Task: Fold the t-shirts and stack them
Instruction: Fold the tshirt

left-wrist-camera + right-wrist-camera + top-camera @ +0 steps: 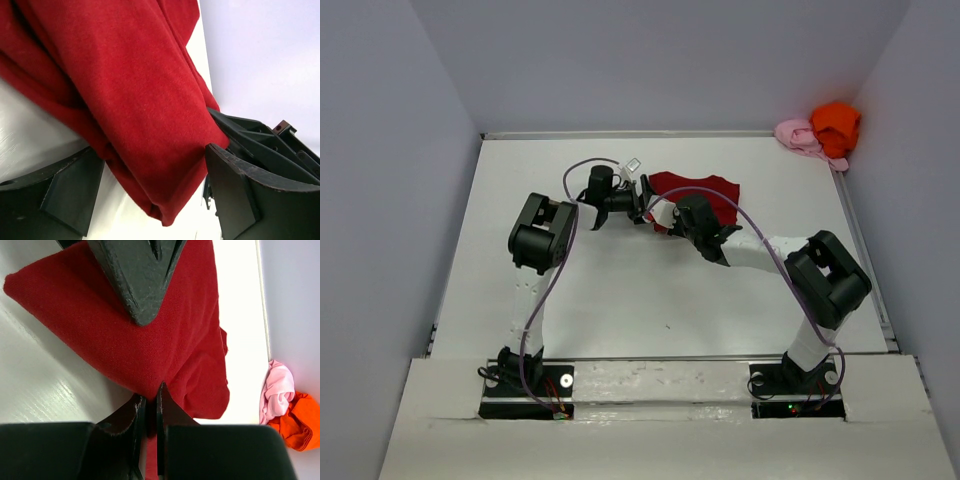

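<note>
A: So, L to R. What's the left gripper [640, 200] doing?

B: It's at the left edge of the dark red t-shirt [705, 192], jaws spread wide. In the wrist cam [150, 192] a thick fold of the shirt [140, 90] hangs down btw the two fingers [65, 195]. The cloth brushes the right-hand one, but nothing is clamped.

A: And the shirt itself?

B: It's mostly spread out flat, and lies on the white table [620, 300], w/ both arms meeting at its left side.

A: Right gripper [670, 220]?

B: It's at the shirt's near-left corner, just beside the left one. The wrist cam shows it [148, 407] pressed nearly together, w/ a thin edge of the red cloth [165, 340] pinched in the slit. The rest of the shirt spreads out beyond the tips.

A: Other shirts?

B: They're well to the right of the red one, at the far corner against the wall. The pale pink t-shirt [798, 135] is crumpled, w/ the bright orange t-shirt [835, 125] touching its right side. The right wrist cam shows the same pair, pink [275, 390] then orange [297, 422], apart from the red shirt. Neither is folded.
</note>
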`<state>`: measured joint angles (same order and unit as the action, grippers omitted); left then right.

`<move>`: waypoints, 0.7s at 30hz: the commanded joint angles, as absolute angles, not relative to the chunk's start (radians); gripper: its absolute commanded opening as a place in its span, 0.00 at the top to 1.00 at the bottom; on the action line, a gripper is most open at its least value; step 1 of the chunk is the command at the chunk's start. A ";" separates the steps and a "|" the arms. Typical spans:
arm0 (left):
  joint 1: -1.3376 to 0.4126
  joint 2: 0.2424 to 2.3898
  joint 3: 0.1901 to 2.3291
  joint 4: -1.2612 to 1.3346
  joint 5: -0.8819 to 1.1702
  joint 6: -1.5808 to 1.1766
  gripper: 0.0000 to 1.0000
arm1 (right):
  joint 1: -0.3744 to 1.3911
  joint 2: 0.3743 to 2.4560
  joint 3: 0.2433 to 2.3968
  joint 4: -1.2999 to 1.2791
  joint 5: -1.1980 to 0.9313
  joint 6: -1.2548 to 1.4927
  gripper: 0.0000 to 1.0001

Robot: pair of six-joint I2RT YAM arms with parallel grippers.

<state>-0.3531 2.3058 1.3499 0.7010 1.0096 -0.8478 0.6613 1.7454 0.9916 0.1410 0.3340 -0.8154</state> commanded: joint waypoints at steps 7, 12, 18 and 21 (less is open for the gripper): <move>-0.344 2.155 1.250 0.555 1.000 -0.715 0.07 | 0.658 1.695 1.028 0.175 0.359 -0.821 1.00; -0.347 2.152 1.250 0.555 1.002 -0.715 0.07 | 0.658 1.680 1.048 0.173 0.357 -0.824 1.00; -0.353 2.187 1.285 0.578 1.002 -0.735 0.07 | 0.658 1.649 1.042 0.150 0.339 -0.805 1.00; -0.359 2.215 1.290 0.613 1.006 -0.781 0.07 | 0.658 1.631 1.037 0.135 0.324 -0.795 1.00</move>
<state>-0.3481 2.2112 1.2575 0.5800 0.9867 -0.7395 0.6613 1.6943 0.9997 0.1177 0.3363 -0.8127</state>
